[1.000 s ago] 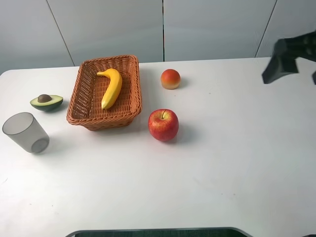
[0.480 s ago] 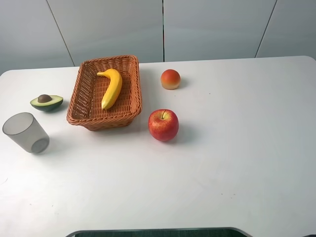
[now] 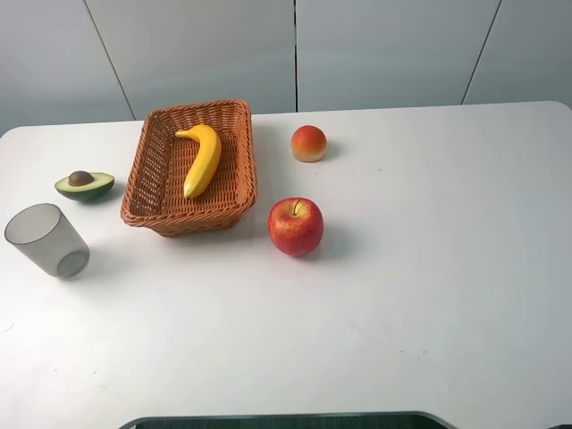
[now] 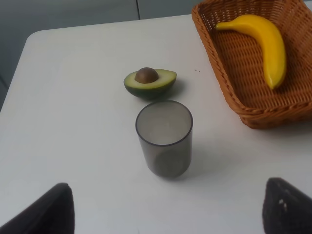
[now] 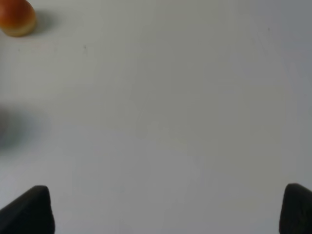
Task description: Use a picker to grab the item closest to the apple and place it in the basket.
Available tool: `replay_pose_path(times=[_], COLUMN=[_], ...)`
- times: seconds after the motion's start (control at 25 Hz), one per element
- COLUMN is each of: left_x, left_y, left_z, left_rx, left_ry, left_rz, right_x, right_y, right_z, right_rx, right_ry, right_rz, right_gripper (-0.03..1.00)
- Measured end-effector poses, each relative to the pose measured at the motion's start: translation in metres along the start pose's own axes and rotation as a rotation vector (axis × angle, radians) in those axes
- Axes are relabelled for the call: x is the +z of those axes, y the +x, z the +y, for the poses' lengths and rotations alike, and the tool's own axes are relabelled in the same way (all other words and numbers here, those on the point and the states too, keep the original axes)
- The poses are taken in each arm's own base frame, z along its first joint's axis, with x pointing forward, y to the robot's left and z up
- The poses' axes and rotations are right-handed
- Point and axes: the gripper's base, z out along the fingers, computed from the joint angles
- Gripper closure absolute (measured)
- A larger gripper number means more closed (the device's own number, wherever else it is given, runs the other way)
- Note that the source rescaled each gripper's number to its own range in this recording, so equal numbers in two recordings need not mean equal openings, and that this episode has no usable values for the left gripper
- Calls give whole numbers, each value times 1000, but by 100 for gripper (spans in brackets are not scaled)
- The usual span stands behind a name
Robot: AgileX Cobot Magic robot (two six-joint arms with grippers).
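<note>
Nearest the camera the white surface (image 3: 375,322) lies bare, and neither arm shows in the high view. Each wrist view catches only the two dark fingertips at its lower corners, set wide apart with nothing between them, so both the left tool (image 4: 165,207) and the right tool (image 5: 168,209) stand apart and hold nothing. Off to the left stands a grey cup (image 3: 46,239), with a halved avocado (image 3: 84,184) just behind it. Further in sits the red apple (image 3: 296,225), just beside the near right corner of the wicker basket (image 3: 234,183), in which a banana (image 3: 202,158) already lies. Beyond the apple, near it but not touching, rests the small orange-red fruit (image 3: 308,143), just off the basket's right wall near the far edge. Of the loose items it looks the closest to the apple, so I judge it the thing to pick. It appears light, round on top and paler and flatter at the base, probably a smooth, firm replica, so it may roll or slip out of a shallow pinch. A hold across its widest middle, fingers low on both sides, should serve best. The right tool has it in view, well apart from it.
</note>
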Motion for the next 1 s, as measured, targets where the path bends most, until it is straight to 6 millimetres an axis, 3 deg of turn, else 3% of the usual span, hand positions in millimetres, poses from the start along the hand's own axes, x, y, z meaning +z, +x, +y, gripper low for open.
replay_pose_path(times=[0.36,1.0], left_x=[0,0], left_y=[0,0], left_z=[0,0], left_rx=[0,0], left_ry=[0,0], left_rz=[0,0], right_x=[-9,-10], right_y=[36,38], right_z=[-1,5], right_rx=[-19,-5], right_ry=[-9,-69], right_rz=[-187,-197], right_gripper=[-3,-3])
